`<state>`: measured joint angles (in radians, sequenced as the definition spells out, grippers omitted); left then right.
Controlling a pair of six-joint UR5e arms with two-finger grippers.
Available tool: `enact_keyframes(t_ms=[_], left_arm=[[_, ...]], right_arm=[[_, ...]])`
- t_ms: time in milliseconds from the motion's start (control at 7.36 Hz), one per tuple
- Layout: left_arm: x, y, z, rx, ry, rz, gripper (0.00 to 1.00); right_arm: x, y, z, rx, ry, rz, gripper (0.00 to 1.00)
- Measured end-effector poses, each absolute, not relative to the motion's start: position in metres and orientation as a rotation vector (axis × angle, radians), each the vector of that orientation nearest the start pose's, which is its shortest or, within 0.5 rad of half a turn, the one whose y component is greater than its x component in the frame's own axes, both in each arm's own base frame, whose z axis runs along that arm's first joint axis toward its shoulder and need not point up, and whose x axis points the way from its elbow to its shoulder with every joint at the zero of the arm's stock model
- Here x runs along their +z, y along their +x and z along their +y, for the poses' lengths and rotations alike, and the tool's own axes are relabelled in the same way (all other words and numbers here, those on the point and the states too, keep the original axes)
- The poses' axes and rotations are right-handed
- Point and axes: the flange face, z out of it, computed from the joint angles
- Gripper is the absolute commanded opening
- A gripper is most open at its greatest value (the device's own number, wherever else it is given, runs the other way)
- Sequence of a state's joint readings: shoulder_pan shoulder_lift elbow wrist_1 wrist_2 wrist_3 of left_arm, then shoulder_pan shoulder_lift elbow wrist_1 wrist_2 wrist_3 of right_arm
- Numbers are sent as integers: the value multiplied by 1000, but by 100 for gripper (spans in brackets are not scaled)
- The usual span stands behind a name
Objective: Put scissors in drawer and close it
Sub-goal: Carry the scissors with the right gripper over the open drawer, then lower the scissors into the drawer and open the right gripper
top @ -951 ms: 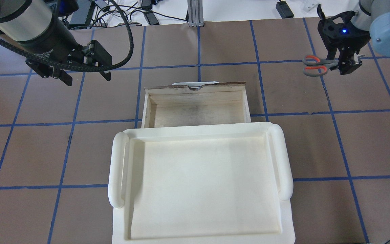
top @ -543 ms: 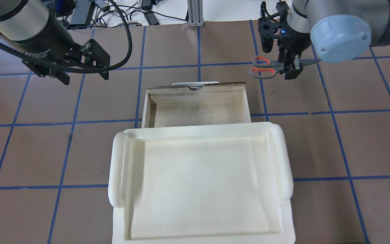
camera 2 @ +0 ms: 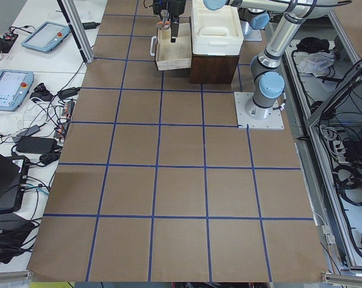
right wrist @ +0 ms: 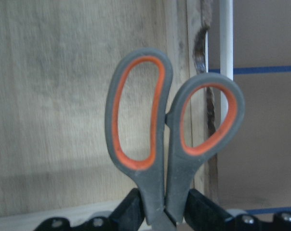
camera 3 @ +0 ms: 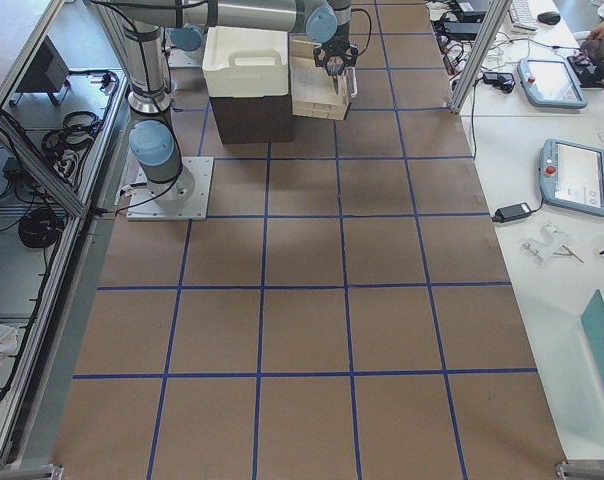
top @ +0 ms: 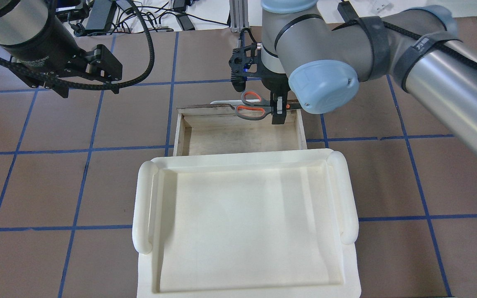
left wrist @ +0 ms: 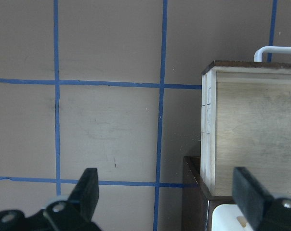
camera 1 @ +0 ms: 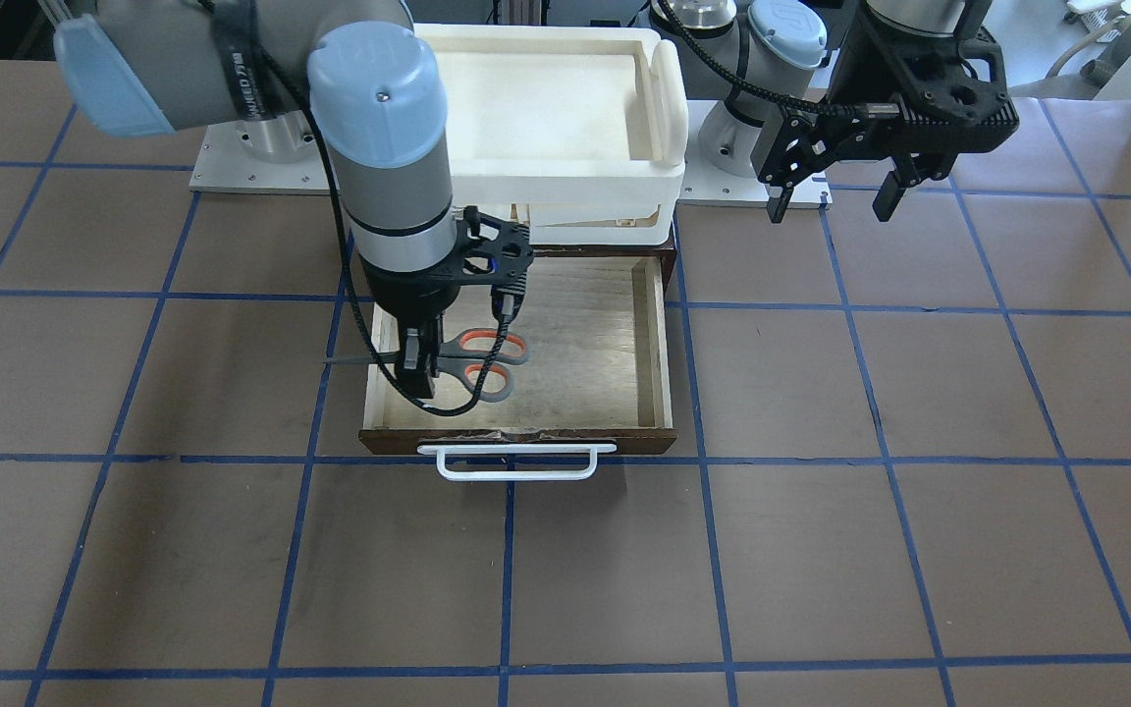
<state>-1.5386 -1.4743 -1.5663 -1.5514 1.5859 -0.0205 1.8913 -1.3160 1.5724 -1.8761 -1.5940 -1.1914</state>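
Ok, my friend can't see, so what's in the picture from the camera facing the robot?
The right gripper holds grey-and-orange scissors by the blades above the open wooden drawer. The left gripper hangs open and empty off to the side. A white tray sits behind the drawer, higher up.

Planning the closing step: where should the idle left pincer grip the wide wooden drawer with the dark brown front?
Likely at the middle of its white bar handle, coming from above, astride the bar. It lies level and stands off the dark brown front, leaving a gap behind it.
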Motion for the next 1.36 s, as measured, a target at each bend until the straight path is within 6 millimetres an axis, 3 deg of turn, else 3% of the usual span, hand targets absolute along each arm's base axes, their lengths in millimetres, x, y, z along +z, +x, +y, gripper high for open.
enact_keyframes(t_ms=[407, 679, 951, 1358], left_arm=[[539, -117, -464, -191, -85, 3115, 100], [539, -116, -463, -188, -86, 3113, 100], [543, -116, -456, -184, -83, 3110, 100], [536, -116, -459, -157, -80, 3109, 100]], right_arm=[[350, 366, -502, -47, -2164, 2322, 0], [328, 381, -500, -14, -2168, 2311, 0], [315, 384, -502, 19, -2163, 2306, 56], [315, 380, -503, 22, -2161, 2317, 98]])
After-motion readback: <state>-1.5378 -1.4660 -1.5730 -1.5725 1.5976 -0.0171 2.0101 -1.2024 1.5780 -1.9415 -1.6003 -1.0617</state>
